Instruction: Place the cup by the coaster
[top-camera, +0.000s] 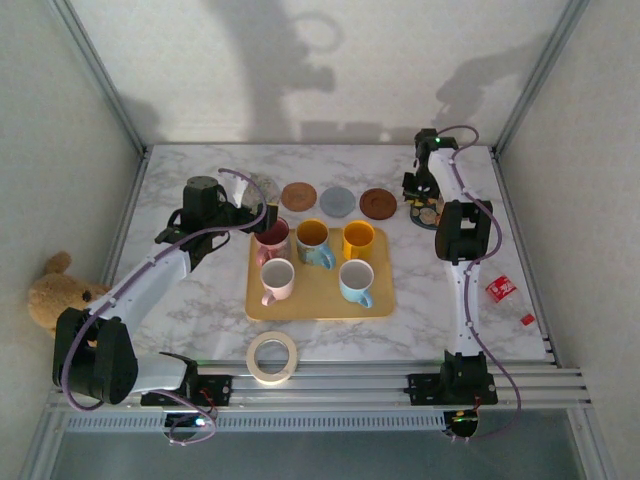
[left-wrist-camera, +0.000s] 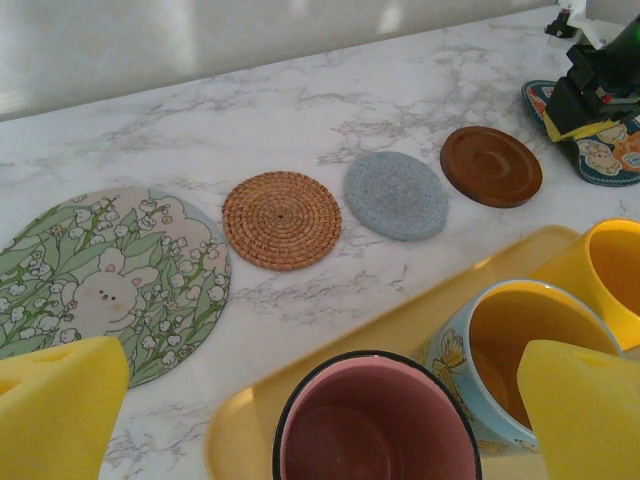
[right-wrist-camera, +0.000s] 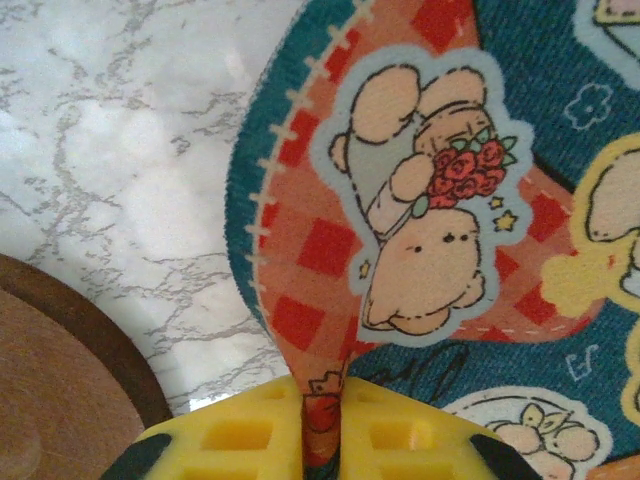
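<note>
A dark pink cup (left-wrist-camera: 375, 425) with a black rim stands in the back left corner of the yellow tray (top-camera: 320, 305). My left gripper (left-wrist-camera: 322, 400) hangs open just above it, one yellow finger on each side, neither touching it. Behind the tray lie a floral coaster (left-wrist-camera: 100, 275), a woven coaster (left-wrist-camera: 281, 219), a grey coaster (left-wrist-camera: 397, 194) and a brown wooden coaster (left-wrist-camera: 491, 165). Further right is a bear-print coaster (right-wrist-camera: 420, 200). My right gripper (right-wrist-camera: 322, 420) is shut on its left edge, which is pinched and lifted between the pads.
The tray also holds a blue cup with a yellow inside (top-camera: 314, 240), a yellow cup (top-camera: 358, 238), a pale pink cup (top-camera: 277, 278) and a light blue cup (top-camera: 356, 280). A tape roll (top-camera: 272, 357) lies at the front edge. A clear bottle with a red label and cap lies at the right.
</note>
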